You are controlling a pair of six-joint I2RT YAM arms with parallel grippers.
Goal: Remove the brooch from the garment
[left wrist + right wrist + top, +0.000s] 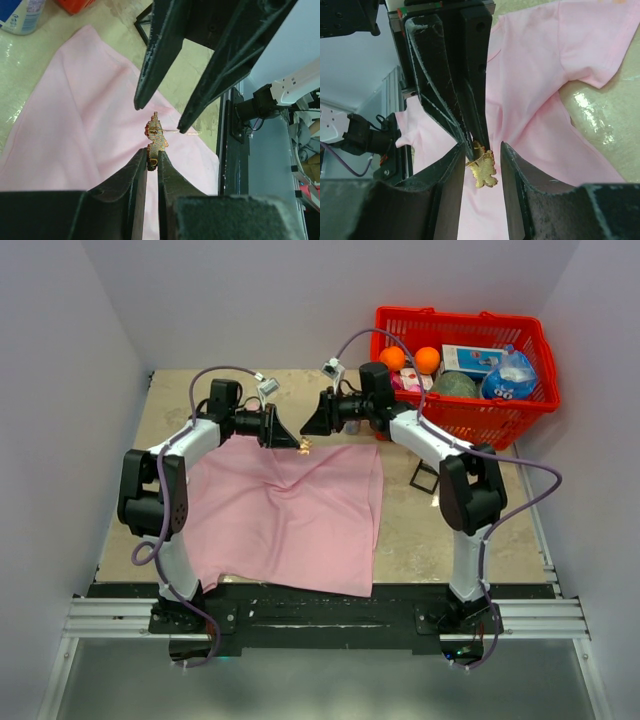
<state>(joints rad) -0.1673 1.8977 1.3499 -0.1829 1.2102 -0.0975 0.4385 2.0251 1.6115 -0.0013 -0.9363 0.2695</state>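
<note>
The pink garment (290, 520) lies spread on the table between the arms. My left gripper (296, 442) is shut on the small golden brooch (305, 447) above the cloth's far edge. In the left wrist view the left gripper (152, 154) pinches the lower end of the brooch (156, 134), and a thin pin sticks out to the right over the garment (75, 115). My right gripper (306, 431) faces it from the other side. In the right wrist view the right gripper (482, 147) stands open, its fingers either side of the brooch (484, 171), with the garment (535, 90) behind.
A red basket (470, 390) at the back right holds round orange fruits (427, 359), a bottle and packets. A small black frame (425, 477) lies on the table right of the cloth. A blue-and-white can (20, 15) shows at the left wrist view's top left.
</note>
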